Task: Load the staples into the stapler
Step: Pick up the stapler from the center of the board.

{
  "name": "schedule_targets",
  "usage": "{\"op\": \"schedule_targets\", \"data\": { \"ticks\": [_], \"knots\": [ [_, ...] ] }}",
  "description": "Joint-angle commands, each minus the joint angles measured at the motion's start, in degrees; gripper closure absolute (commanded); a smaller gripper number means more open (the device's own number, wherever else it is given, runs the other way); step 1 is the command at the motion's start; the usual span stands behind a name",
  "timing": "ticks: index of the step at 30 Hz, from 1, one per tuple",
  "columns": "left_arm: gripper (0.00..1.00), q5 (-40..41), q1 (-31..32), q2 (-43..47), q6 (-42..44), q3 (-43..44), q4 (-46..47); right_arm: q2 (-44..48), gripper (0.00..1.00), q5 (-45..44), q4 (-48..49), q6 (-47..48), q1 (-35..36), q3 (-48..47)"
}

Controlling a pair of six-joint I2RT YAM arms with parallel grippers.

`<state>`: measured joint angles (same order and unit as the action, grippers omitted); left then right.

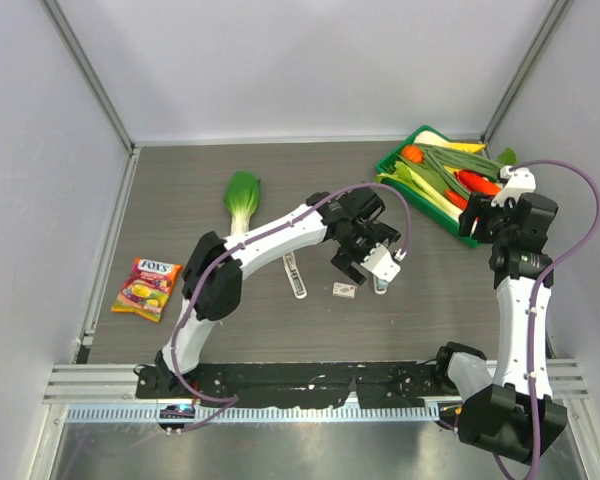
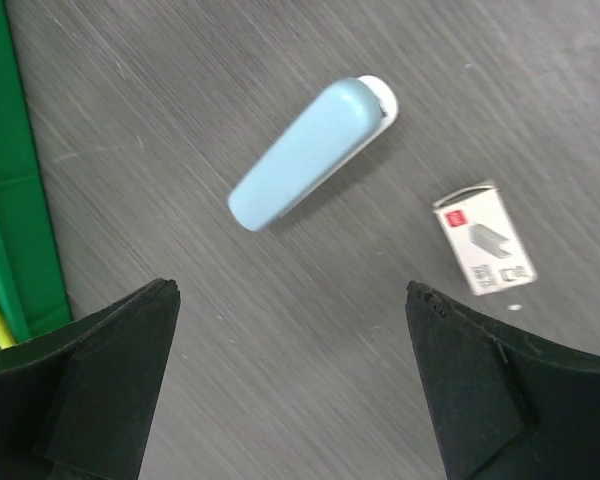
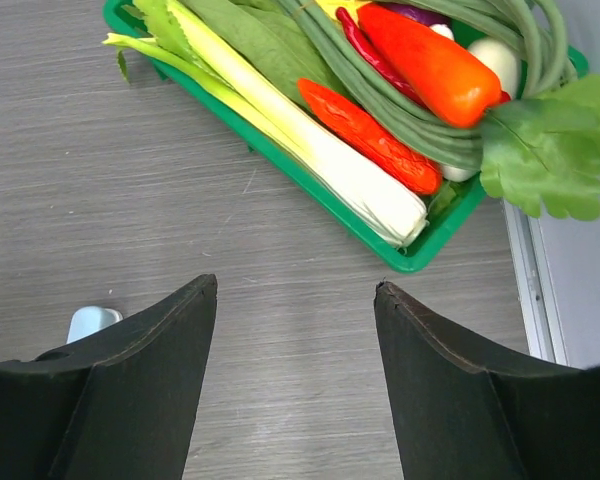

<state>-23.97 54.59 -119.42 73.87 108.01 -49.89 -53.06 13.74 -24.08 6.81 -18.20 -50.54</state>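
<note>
Left gripper wide, empty, hovering just beside staples. We spot pale blue bar near staples, stapler near on opposite side. Right gripper parted, empty, well apart from staples; vegetable tray close by.

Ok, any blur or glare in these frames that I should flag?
Left wrist: motion-smeared, the table grain streaks, and the pale blue bar and staple box look soft. Right wrist: crisp, with the green tray evenly lit. Top external: sharp, with glare on the metal ledge.
</note>
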Motion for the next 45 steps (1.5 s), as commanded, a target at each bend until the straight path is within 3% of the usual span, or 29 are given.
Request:
{"op": "schedule_targets", "data": {
  "ticks": [1, 15, 24, 45],
  "knots": [
    [0.00, -1.52, 0.34, -3.71, 11.18, 7.73, -3.28, 1.38, 0.31, 3.75, 0.43, -0.92, -2.72, 0.18],
    [0.14, -0.12, 1.93, -15.49, 24.03, 16.88, -8.11, -0.03, 0.33, 4.98, 0.52, -1.18, -4.30, 0.45],
    [0.24, 0.59, 3.42, -19.80, 27.46, 22.51, -12.51, -0.38, 0.34, 5.77, 0.70, -1.10, -4.39, 0.71],
    [0.43, 9.81, 7.20, -24.02, 33.54, 26.64, -19.37, -0.20, 0.37, 7.18, 0.78, -1.01, -4.30, 0.80]
  ]
}}
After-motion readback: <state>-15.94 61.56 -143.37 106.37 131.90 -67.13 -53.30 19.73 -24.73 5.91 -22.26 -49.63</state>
